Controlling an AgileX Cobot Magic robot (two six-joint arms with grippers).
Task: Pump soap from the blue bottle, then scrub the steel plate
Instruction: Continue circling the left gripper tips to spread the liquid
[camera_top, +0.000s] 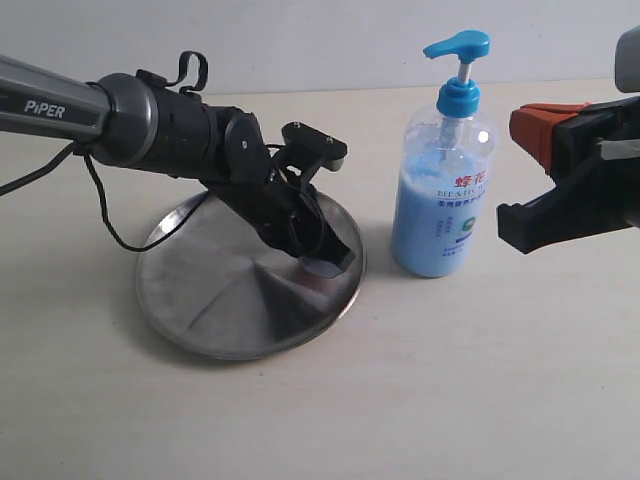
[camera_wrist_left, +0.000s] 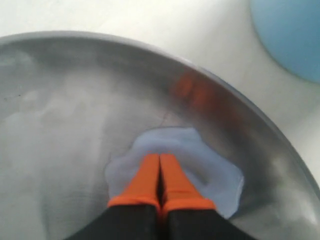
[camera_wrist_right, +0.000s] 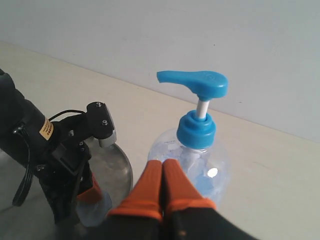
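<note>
Fingertips (camera_wrist_left: 147, 176) of the left pincer (camera_wrist_left: 160, 161) are clenched together with nothing between them, their orange tips set down in a pale puddle of the soap (camera_wrist_left: 205, 160). The puddle spreads round the tips on the steel plate (camera_wrist_left: 60, 100), near the part of its rim that faces the blue bottle (camera_top: 440, 225). From the exterior view, the left arm slants down across the plate from the counter's left edge, a black cable trailing under it.

The plate lies flat on the counter (camera_top: 480, 400), left of the middle and back from the far edge where the wall rises. The bottle stands upright just beside the plate's rim but clear of it. It is over half full of blue liquid, its pump head raised on a white stem with the spout pointing over the plate.

The right pincer (camera_wrist_right: 162, 167) is also clenched and empty. It hangs off the counter beside the bottle, toward the right edge, about level with the bottle's shoulder and apart from it.
</note>
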